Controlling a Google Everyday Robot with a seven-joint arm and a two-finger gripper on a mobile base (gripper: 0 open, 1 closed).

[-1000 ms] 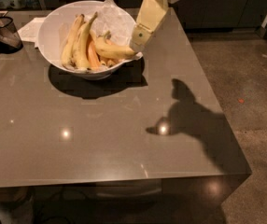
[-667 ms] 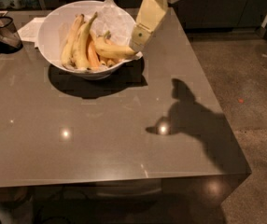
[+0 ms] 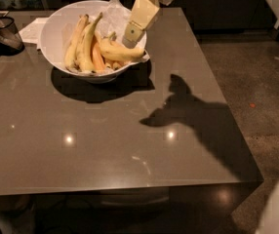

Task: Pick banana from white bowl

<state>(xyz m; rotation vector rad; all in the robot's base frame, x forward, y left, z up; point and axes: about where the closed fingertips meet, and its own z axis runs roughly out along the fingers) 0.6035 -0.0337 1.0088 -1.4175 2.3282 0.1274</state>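
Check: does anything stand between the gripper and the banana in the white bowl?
Nothing visible does. The gripper hangs just above the banana, which lies topmost at the right side of the white bowl; the other bananas lie left of it.

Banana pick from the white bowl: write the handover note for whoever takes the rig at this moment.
Hand: over the right side of the white bowl, tip down at the banana; it is open and does not hold the banana yet.
Banana: lies across the bowl's right side, beside the longer bananas, in front of the paper lining.
Bowl: on the table, far left part.
Done: hand brought to the banana.
Left: secure the grasp, lift the banana clear of the bowl.
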